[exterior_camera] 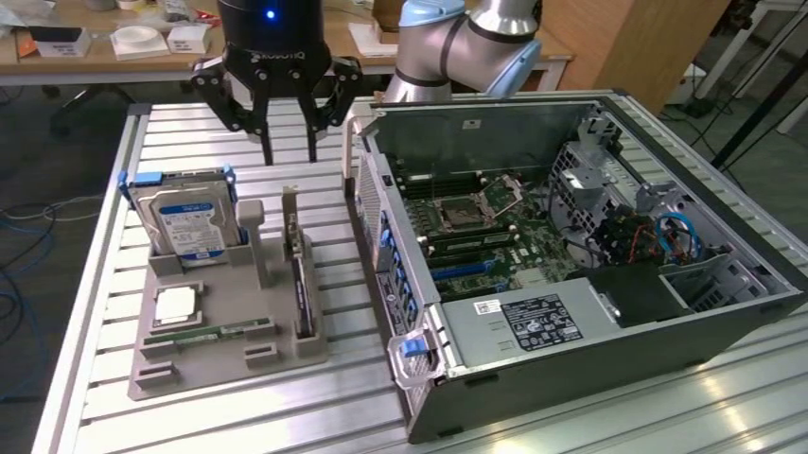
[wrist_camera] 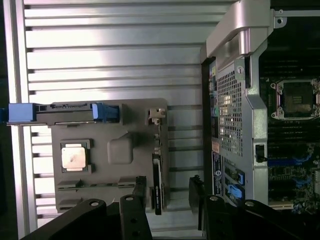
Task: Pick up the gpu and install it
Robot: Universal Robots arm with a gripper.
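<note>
Beneath the spread pincer [exterior_camera: 289,157], the gpu [exterior_camera: 302,293] stands on edge, untouched.

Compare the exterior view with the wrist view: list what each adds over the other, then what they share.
The exterior view adds the arm above the gripper, the label face of the hard drive, plus the power supply and blue cables inside the case. The wrist view adds a straight-down look: the case's perforated end panel, and the gpu below the gap between the open jaws. Both share the gripper, the gpu standing on edge in the gray holder, the hard drive, the processor chip and the board's socket.
</note>
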